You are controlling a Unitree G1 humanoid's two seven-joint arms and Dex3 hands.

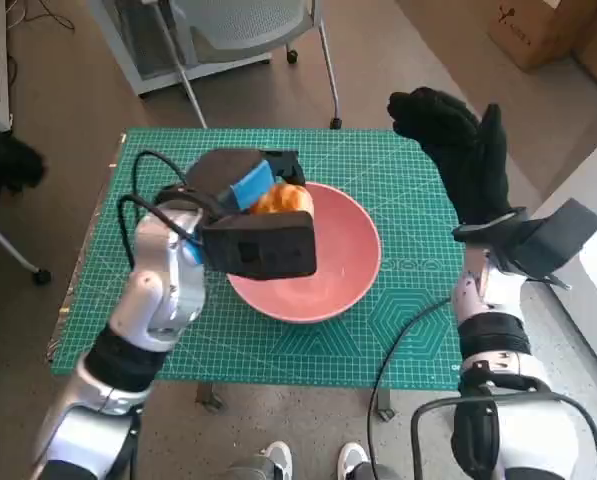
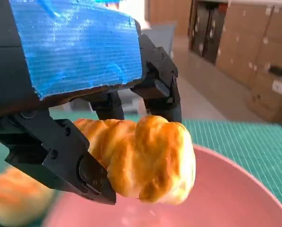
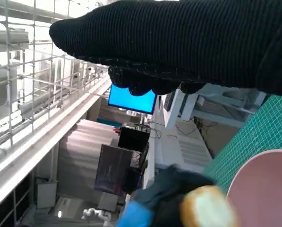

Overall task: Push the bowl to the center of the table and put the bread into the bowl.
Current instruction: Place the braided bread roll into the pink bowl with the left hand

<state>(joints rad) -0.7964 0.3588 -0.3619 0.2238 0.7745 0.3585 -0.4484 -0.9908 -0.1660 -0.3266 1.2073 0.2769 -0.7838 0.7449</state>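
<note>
A pink bowl (image 1: 328, 270) sits near the middle of the green cutting mat (image 1: 398, 330). My left hand (image 1: 243, 190) hovers over the bowl's far left rim and grips a golden bread roll (image 1: 283, 200). The left wrist view shows the bread (image 2: 145, 161) pinched between the black fingers (image 2: 84, 170), above the bowl's pink inside (image 2: 226, 198). My right hand (image 1: 458, 150) is raised over the mat's right side, gloved fingers spread, holding nothing. In the right wrist view the bread (image 3: 207, 205) and the bowl (image 3: 268, 184) appear below the glove (image 3: 178, 42).
A chair's metal legs (image 1: 328, 60) and white base stand behind the table. A cardboard box (image 1: 538, 30) lies at the far right. A person's shoes (image 1: 313, 460) show at the table's near edge. A dark object (image 1: 3, 165) sits left of the table.
</note>
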